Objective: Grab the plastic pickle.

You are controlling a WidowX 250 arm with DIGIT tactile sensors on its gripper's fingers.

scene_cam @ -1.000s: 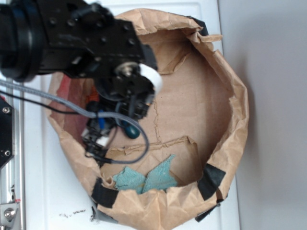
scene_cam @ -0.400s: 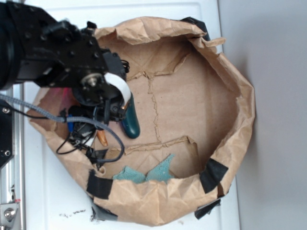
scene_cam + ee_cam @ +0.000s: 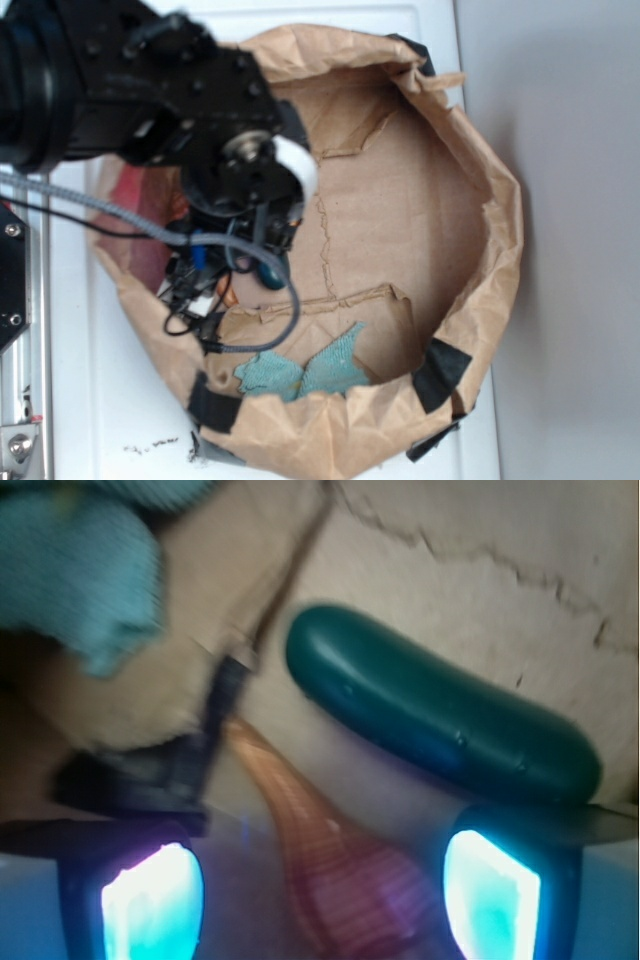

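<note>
Bag [image 3: 500, 230]: brown paper, sides rolled down into a low round wall, patched with black tape at the rim; stands on a white bench [image 3: 100, 420]. Floor of creased brown paper with torn seams.

Arm [image 3: 130, 90]: black, reaching in from the upper left over the bag's left side; grey and black cables loop below it. It covers much of the bag's left interior in the exterior view.

Pickle [image 3: 440, 710]: dark green, glossy, oblong with rounded ends. Lies flat on the bag floor in the left part of the bag. In the exterior view only a small dark green end [image 3: 270, 272] shows beneath the arm. In the wrist view it lies slantwise, its lower right end just above the right finger.

Gripper [image 3: 320, 895]: fingers [image 3: 490, 895] spread wide apart, holding nothing; pads glow pale cyan. The pickle is ahead of them, not between them.

Shell [image 3: 330, 860]: orange-brown, ridged, pointed; lies between the two fingers, tip aimed toward the pickle's left end. Whether it touches the pickle cannot be told.

Cloth [image 3: 300, 372]: light teal, crumpled; lies against the bag's near wall, apart from the pickle. Seen blurred at the upper left of the wrist view.
</note>
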